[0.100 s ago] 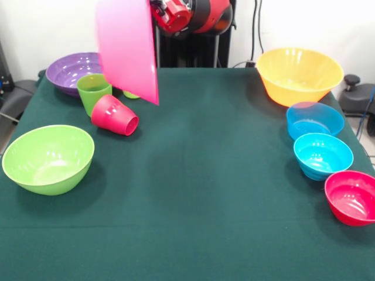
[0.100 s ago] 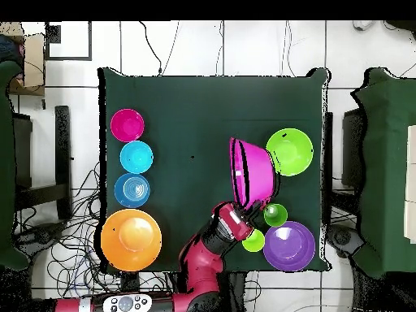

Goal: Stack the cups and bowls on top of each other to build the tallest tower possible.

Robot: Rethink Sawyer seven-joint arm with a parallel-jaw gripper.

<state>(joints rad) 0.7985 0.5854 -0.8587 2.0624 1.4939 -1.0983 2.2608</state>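
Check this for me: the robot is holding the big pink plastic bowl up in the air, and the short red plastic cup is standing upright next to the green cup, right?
Not quite. The short red plastic cup is not upright; it lies tipped on its side beside the green cup, as the front view shows. The rest holds: the big pink plastic bowl is held up above the table at the gripper.
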